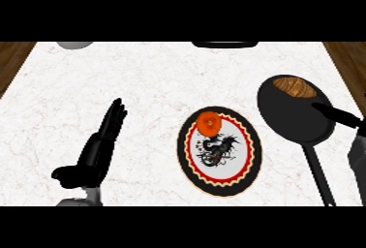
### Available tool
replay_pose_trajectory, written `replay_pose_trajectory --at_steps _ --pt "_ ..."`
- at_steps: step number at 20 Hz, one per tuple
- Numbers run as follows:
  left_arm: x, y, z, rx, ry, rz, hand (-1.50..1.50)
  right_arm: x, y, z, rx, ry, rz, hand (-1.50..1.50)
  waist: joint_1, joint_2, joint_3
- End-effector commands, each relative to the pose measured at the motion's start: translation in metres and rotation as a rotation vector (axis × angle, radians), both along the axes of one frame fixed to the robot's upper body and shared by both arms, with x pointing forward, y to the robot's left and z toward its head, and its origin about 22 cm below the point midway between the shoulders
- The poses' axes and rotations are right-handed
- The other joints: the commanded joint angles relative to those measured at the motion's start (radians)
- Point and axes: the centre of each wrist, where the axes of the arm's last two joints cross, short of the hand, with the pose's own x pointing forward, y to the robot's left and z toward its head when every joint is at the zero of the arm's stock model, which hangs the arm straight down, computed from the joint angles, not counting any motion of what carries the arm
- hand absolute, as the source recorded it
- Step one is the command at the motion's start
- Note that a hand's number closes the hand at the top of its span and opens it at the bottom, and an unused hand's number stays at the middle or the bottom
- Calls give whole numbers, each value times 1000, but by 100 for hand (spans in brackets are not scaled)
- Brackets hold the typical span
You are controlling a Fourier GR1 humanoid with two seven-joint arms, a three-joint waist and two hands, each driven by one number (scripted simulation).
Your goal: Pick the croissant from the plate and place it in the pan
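Croissant (294, 87): it lies inside the pan, at the far end of the bowl, close to the rim. It is brown and sits on the pan floor, no longer on the plate.
Pan (286, 121): black and round, on the right part of the counter, its long handle pointing toward the robot.
Plate (250, 162): just left of the pan, with a dark rim and a red zigzag ring. One small orange item (209, 122) rests on its far part; I cannot tell what food it is.
Right hand (336, 114): it comes from the right edge over the right side of the pan, fingers straight and holding nothing. It is near the croissant but apart from it, so I judge the release is done.
Left hand (100, 145): at the lower left, open, fingers straight and together, pointing away from the robot. It is resting, well apart from the plate.
Progress: placing looks complete; probably only pulling the right hand away is left.
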Motion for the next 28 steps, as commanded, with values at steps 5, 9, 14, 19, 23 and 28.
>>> replay_pose_trajectory --at_steps 5,9,14,19,23,28 --pt "-6 6 -7 7 15 3 0 -55 -6 -28 37 -62 177 -150 -6 -4 -1" --pt "-9 1 6 9 14 -5 0 -82 -4 -32 -1 -55 198 -150 0 -2 -1" --pt "3 3 -17 3 1 7 0 -114 15 -26 -9 -39 184 -150 -3 -1 -1" --pt "-9 2 16 11 -5 -3 0 -125 25 -26 -42 -36 192 -150 2 -1 -1" --pt "-1 -11 -8 -12 12 -11 0 -126 24 -13 -54 -3 190 -150 0 0 -1" --pt "18 1 -2 -6 2 16 0 -143 26 -15 -63 33 174 -150 -2 0 -1"
